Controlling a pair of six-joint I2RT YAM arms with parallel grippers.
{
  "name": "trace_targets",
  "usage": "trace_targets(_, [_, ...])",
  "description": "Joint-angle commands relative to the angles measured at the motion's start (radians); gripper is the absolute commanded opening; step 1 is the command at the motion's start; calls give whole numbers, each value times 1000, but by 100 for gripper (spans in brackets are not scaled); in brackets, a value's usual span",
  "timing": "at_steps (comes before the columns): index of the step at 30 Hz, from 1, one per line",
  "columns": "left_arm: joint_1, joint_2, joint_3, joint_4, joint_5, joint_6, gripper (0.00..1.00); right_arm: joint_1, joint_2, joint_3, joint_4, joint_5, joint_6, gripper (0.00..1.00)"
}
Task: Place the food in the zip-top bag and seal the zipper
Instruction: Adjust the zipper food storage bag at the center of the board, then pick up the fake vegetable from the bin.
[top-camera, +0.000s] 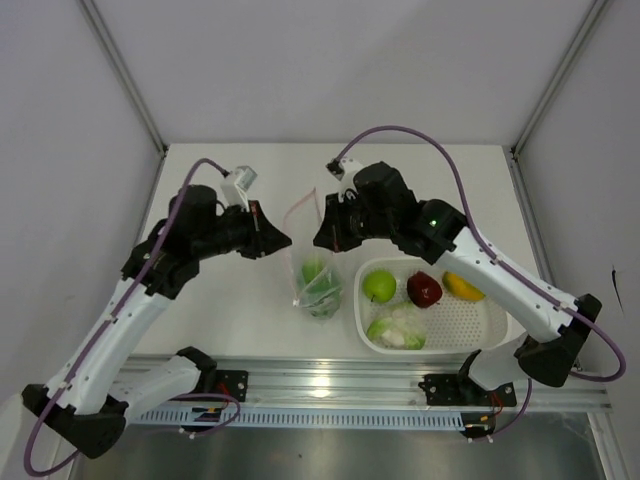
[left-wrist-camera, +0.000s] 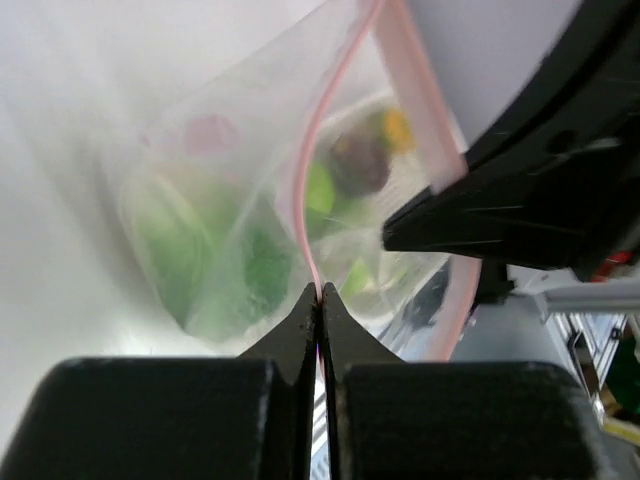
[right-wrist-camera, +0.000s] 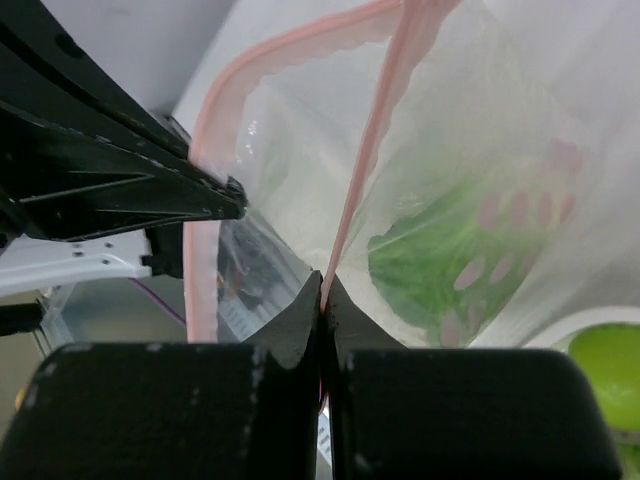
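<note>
Zip-top bag (top-camera: 318, 268), lettuce (right-wrist-camera: 420, 262) inside, zipper (right-wrist-camera: 366, 150) pinched by left end effector (left-wrist-camera: 320, 298), right end effector (right-wrist-camera: 322, 288)

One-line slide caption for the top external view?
Left end effector and right end effector pinch the bag's zipper, lettuce inside; green apple, red apple, yellow fruit, cauliflower in basket.
</note>
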Motion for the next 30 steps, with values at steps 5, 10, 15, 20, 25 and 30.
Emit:
trace_targets(5, [8, 30, -110, 58, 77, -20, 1, 6, 41, -35, -4, 23, 16, 6])
trace_targets(10, [8, 48, -51, 56, 98, -21, 1, 10, 36, 25, -61, 55, 0, 48])
trace_targets(15, [8, 48, -34, 53, 115, -21, 0, 10, -10, 64, -122, 106, -3, 61])
trace_targets(20, [8, 44, -1, 44, 121, -20, 0, 0, -62, 134, -249, 225, -21, 88])
trace_targets(25, [8, 47, 19, 39, 127, -12, 1, -30, -171, 111, -344, 307, 3, 99])
trace_targets(30, [8, 50, 23, 38, 132, -4, 1, -90, -343, -109, -349, 303, 106, 99])
